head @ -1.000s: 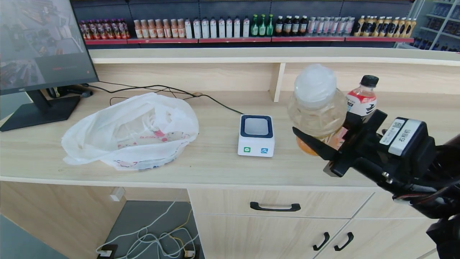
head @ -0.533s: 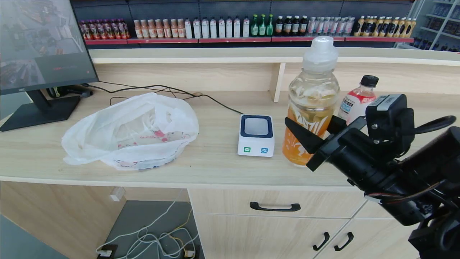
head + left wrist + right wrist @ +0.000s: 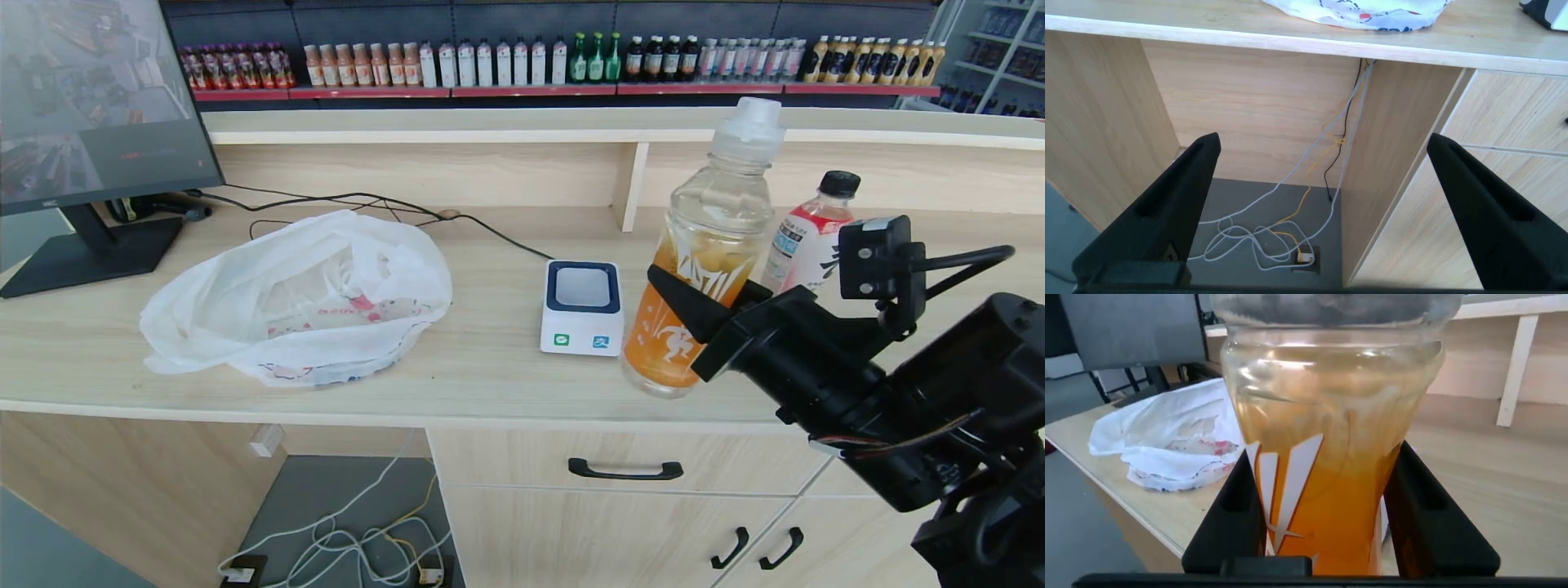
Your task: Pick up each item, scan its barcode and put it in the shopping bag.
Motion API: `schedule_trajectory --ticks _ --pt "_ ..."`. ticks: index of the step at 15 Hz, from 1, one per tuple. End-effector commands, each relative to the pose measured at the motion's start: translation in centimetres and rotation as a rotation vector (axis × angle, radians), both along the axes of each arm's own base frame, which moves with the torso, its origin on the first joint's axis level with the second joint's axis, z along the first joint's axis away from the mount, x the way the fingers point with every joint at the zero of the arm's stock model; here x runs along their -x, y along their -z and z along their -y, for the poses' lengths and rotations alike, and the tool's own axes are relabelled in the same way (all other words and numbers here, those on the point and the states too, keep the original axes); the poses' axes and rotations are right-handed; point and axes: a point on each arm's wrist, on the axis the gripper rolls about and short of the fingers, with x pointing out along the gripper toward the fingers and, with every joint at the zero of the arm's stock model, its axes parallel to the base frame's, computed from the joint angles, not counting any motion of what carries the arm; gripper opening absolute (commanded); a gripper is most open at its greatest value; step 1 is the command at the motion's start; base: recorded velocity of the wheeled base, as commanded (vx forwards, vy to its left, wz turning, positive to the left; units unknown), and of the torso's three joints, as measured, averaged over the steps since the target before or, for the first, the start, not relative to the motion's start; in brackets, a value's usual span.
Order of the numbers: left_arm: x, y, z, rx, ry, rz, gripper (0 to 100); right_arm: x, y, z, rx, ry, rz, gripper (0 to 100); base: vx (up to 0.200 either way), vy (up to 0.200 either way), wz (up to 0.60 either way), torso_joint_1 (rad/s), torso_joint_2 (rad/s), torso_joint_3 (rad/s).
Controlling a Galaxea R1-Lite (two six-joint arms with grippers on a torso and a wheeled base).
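Head view — bottle point(image 3: 720, 214) in right hand point(image 3: 709, 300)

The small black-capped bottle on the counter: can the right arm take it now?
Probably not yet. The right gripper is shut on the orange drink bottle, so its jaws are full. The small bottle stands behind that one, and nothing else seems to block it.

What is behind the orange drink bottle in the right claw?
A smaller black-capped bottle with a red and white label stands behind the orange drink bottle. Its lower part is covered by the right claw, so its base cannot be seen.
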Motion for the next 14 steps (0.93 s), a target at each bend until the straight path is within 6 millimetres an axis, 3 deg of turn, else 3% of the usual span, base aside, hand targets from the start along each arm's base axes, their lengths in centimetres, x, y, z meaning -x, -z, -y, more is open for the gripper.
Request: schedule_trajectory --ticks 1,6,10,14 --pt "0.0 0.0 0.0 0.0 0.0 0.0 100 -0.4 -0.2 -0.3 -0.035 -0.016 -0.01 0 0.0 0.0 0.0 0.0 0.0 0.0" --pt "0.0 0.0 0.0 0.0 0.0 0.0 100 -0.8 -0.7 -0.6 -0.123 -0.05 -0.039 0 0.0 0.0 0.0 0.0 0.0 0.0" --pt "0.0 0.0 0.0 0.0 0.0 0.0 100 -3.6 -1.7 -2.5 -0.24 -0.087 -0.034 0 0.0 0.0 0.0 0.0 0.0 0.0" --pt "0.0 0.0 0.0 0.0 0.0 0.0 100 -6.2 -1.2 -4.2 -0.352 -0.128 -0.083 0 0.0 0.0 0.0 0.0 0.0 0.0"
